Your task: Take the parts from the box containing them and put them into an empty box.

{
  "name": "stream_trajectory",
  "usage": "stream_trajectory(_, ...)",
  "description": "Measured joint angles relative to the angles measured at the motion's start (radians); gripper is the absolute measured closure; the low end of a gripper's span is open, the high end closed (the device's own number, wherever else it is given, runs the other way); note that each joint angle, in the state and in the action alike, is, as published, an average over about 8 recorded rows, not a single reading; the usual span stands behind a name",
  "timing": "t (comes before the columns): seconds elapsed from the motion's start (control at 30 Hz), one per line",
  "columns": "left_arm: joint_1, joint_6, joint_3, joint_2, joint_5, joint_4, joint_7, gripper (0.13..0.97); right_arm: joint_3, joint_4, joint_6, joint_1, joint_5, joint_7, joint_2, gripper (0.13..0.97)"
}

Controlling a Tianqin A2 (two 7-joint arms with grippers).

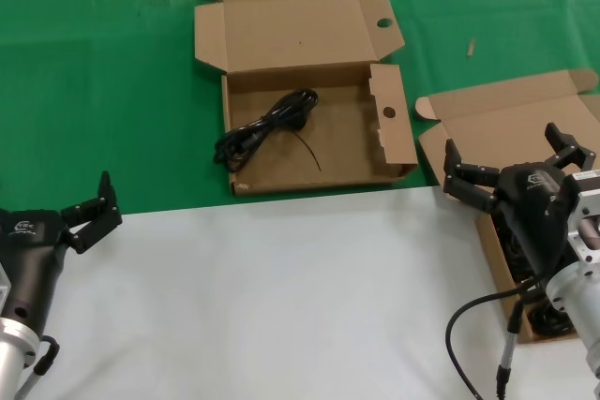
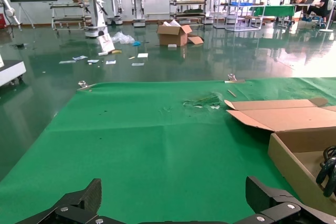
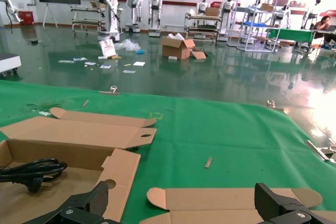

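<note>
Black and glossy, one coiled cable bundle (image 1: 267, 128) lies loosely looped in the shallow cardboard box with round holes (image 1: 352, 152), its thin cord trailing across the corrugated floor. More dark parts (image 1: 530, 264) sit in the second box (image 1: 487, 128) at the right, mostly hidden behind the right gripper (image 1: 516, 161), whose fingers are spread wide above it; that box is cut off by the frame edge. The left gripper (image 1: 89, 208) hovers over the white table surface (image 1: 281, 297), fingers also apart. Green cloth (image 1: 94, 91) covers the far side.
</note>
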Motion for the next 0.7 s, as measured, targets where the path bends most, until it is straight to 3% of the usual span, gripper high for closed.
stream_trajectory(0.7, 0.000, 0.000, 0.000, 0.000, 0.000, 0.000, 0.000, 0.132, 0.000, 0.000, 0.000, 0.000, 0.000, 0.000, 0.000, 0.129)
